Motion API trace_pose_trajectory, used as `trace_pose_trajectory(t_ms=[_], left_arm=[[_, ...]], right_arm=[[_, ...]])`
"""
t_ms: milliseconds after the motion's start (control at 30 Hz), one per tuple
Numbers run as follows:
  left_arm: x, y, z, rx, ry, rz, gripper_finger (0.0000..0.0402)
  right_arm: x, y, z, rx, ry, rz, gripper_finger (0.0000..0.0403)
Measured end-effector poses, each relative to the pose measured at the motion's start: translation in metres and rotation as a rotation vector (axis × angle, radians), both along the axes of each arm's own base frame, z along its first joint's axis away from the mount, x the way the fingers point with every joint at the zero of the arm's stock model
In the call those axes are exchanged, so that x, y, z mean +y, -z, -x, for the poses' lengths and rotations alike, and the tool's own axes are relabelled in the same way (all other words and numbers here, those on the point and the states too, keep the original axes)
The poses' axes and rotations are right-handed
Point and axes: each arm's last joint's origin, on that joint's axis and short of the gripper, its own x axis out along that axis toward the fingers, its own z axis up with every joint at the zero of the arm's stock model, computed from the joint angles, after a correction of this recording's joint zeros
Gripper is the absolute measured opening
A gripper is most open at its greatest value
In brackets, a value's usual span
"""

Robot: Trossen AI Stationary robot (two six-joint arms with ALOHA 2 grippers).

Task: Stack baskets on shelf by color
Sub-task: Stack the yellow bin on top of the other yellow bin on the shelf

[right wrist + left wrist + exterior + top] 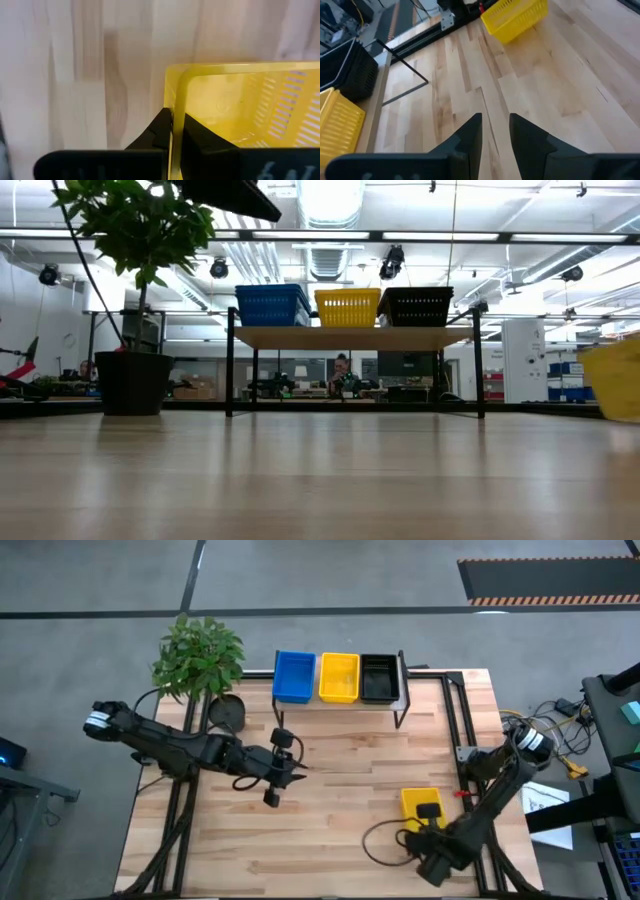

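Gripping a yellow basket (240,110) wall, right tool (177,131); left tool (495,132) narrowly parted.

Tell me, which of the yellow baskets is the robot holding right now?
The loose yellow basket on the table near the right arm: the right gripper is shut on its rim. The other yellow basket sits untouched on the shelf, between the blue and black ones.

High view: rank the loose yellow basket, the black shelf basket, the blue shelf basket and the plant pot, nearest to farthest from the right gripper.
Measured from the right gripper:
1. Loose yellow basket, on the table near the right edge; the gripper is shut on its wall.
2. Black basket, right end of the shelf.
3. Blue basket, left end of the shelf.
4. Plant pot, left of the shelf.
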Motion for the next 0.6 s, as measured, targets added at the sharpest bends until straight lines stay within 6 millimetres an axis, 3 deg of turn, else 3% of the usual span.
trace_pose_trajectory(t_ms=[267, 600], left_arm=[[0.007, 0.004, 0.023, -0.154, -0.018, 0.032, 0.0082], [0.013, 0.013, 0.048, -0.253, -0.025, 0.056, 0.0082]], right_arm=[[-0.019, -0.04, -0.054, -0.109, 0.14, -0.11, 0.0009], [-0.025, -0.12, -0.092, -0.411, -0.02, -0.151, 0.0009]])
